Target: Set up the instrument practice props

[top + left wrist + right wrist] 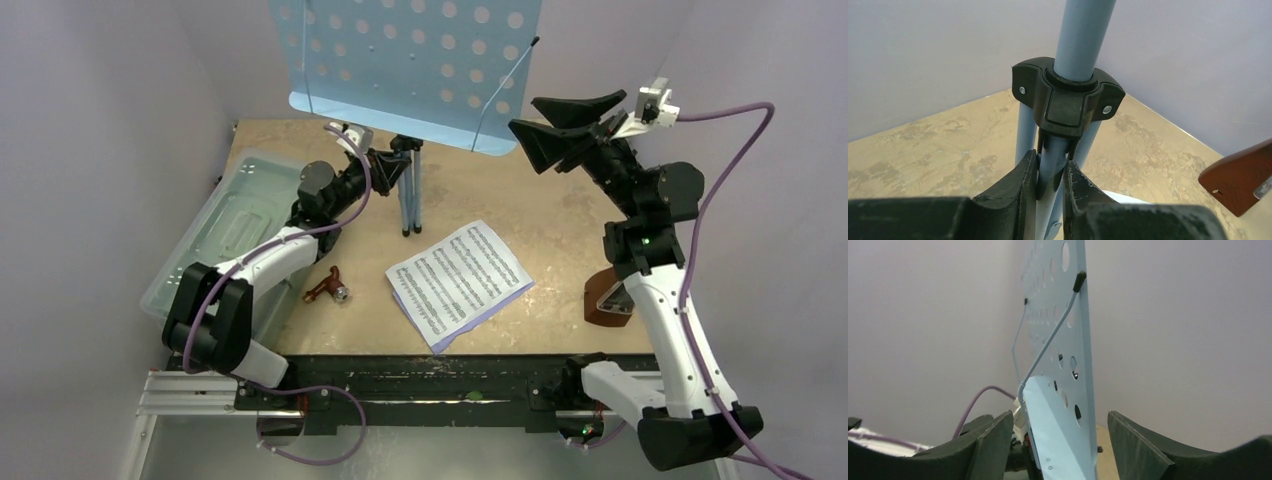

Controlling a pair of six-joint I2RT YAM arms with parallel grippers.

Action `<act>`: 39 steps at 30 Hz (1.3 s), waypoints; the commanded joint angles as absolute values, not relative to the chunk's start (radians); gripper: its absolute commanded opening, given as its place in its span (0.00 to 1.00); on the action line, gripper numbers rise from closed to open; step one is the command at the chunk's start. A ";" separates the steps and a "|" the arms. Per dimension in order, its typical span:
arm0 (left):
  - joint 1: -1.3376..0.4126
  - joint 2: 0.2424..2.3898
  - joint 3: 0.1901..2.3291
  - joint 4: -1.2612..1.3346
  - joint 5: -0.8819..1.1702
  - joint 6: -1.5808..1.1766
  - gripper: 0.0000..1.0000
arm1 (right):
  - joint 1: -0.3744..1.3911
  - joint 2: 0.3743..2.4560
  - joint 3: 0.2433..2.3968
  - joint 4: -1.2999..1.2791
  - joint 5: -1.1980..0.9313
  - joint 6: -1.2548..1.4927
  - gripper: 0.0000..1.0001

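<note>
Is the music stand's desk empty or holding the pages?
Empty. The desk shows only bare perforated blue surface, and the sheet-music pages lie flat on the table.

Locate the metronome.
Top view: the metronome sits on the table's right side, partly hidden by the right arm, right of the sheet music.

You see a light-blue music stand (410, 60) whose desk is dotted with round holes, white sheet-music pages (458, 280) lined with black staves over a lilac sheet, a brown metronome (603, 312), and a mottled tan worktop (560, 220).
</note>
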State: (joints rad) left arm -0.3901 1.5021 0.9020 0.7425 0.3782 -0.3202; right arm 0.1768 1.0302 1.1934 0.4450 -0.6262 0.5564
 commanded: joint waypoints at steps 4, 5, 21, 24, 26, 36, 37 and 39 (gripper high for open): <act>-0.445 1.434 0.897 0.729 0.280 -0.290 0.00 | 0.181 0.918 1.224 0.173 -0.280 0.485 0.85; -0.450 1.432 0.895 0.728 0.274 -0.287 0.00 | 0.181 0.893 1.211 0.143 -0.224 0.484 0.89; -0.465 1.448 0.909 0.692 0.224 -0.304 0.00 | 0.204 0.712 0.581 0.418 -0.184 0.480 0.99; -0.465 1.449 0.917 0.680 0.228 -0.300 0.00 | 0.291 0.838 0.516 0.614 -0.151 0.477 0.99; -0.465 1.443 0.914 0.678 0.221 -0.300 0.00 | 0.389 0.974 0.541 0.681 -0.082 0.425 0.99; -0.465 1.440 0.927 0.673 0.232 -0.323 0.00 | 0.722 1.523 0.701 1.202 0.317 0.248 0.85; -0.465 1.437 0.925 0.673 0.232 -0.325 0.00 | 0.739 1.569 0.722 1.233 0.367 0.234 0.83; -0.466 1.433 0.916 0.682 0.227 -0.331 0.00 | 0.757 1.637 0.757 1.287 0.425 0.205 0.76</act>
State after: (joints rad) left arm -0.4587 1.4639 0.8951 0.6785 0.2268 -0.2539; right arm 0.7128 1.5524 0.6567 1.0206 0.1913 0.3218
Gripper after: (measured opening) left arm 0.154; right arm 0.816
